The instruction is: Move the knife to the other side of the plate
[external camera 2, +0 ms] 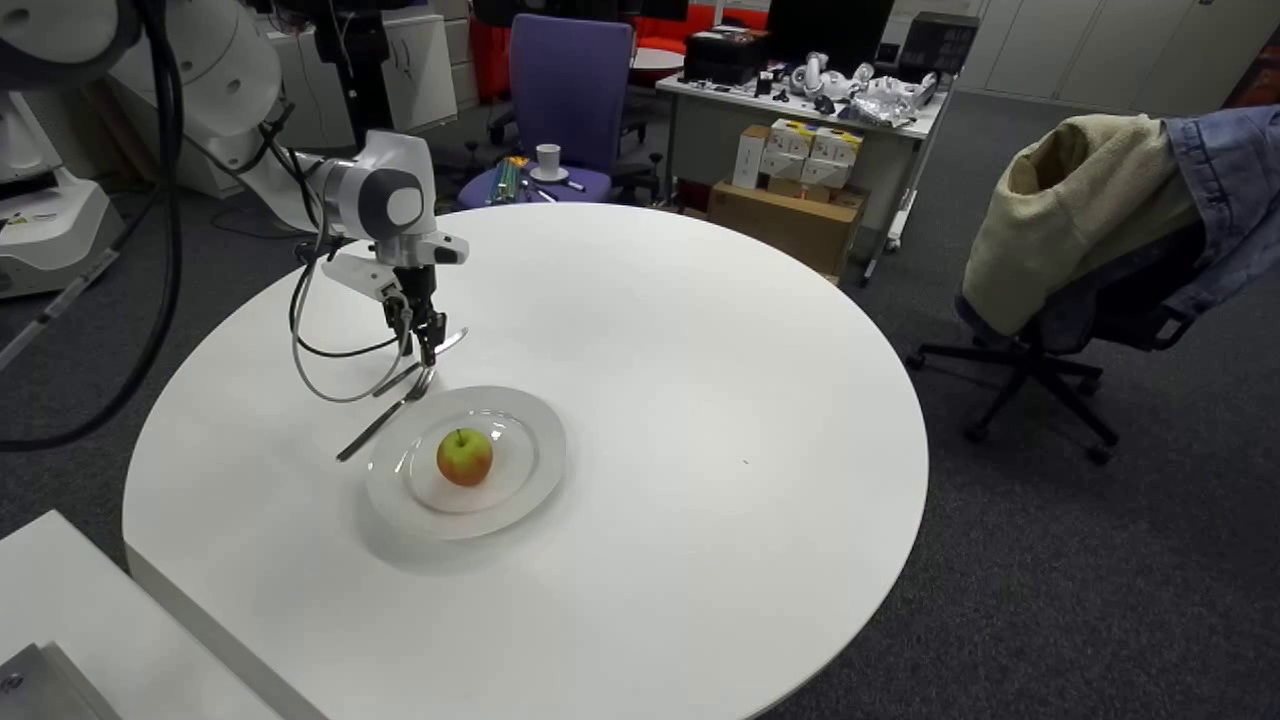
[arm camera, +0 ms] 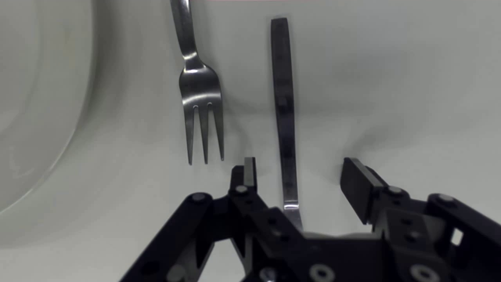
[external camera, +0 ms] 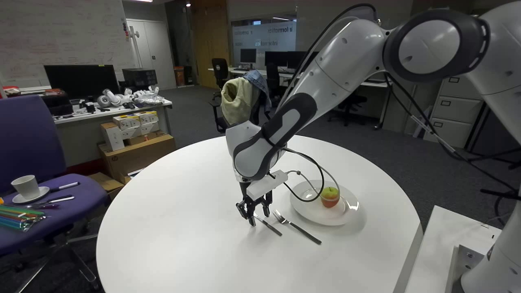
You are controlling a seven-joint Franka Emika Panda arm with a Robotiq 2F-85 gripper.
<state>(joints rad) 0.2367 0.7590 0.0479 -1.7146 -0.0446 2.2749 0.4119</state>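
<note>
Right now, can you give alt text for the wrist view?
Open black jaws straddle a slim metal knife, gaps on both sides. Left of it in the picture lie a fork and part of a white plate.

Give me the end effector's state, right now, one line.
End effector: open, holding nothing; its jaws stand apart on either side of the knife, with a gap on each side.

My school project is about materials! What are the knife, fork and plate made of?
The knife looks like smooth metal, perhaps steel: a bright glint crosses it. The fork seems the same, with shiny highlights. The plate is white and glossy with bright reflections, probably glazed ceramic; hard plastic is possible.
</note>
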